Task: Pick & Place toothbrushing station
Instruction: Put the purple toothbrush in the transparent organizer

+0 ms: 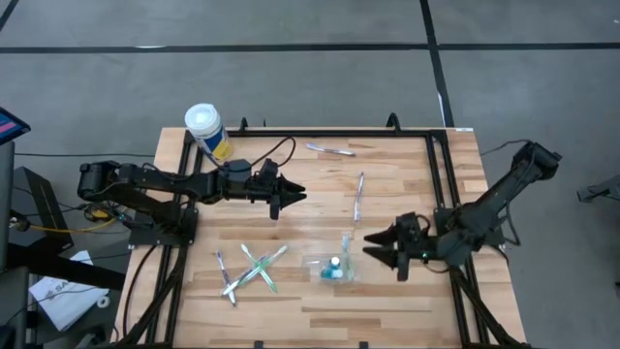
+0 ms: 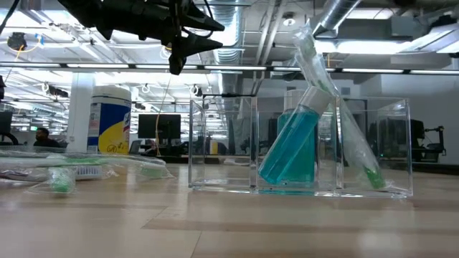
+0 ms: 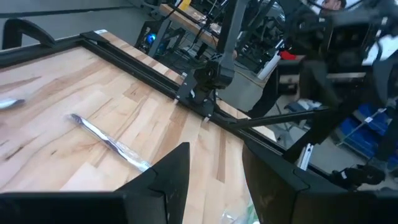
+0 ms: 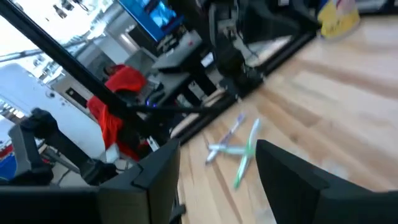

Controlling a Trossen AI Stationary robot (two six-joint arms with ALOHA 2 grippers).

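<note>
Right hand (image 1: 390, 254) sits just right of the clear plastic cup (image 1: 331, 269), fingers spread apart with nothing between them. The cup stands on the wood surface (image 1: 407, 184) toward the near side, a bit right of centre. It's a clear multi-compartment thing with a teal-blue tube (image 2: 290, 150) leaning inside it and a wrapped green toothbrush (image 2: 355, 140) tilted in the next compartment over.

Left hand (image 1: 287, 197) hovers further back, left of centre, fingers apart too and holding nothing.

Loose toothbrushes (image 1: 254, 269) lie crossed in a little pile near the front left, green and purple ones. One wrapped brush (image 1: 358, 195) lies in the middle, another (image 1: 330, 149) by the far edge. The white-capped canister (image 1: 206, 129) with the yellow label stands at the far left corner.
</note>
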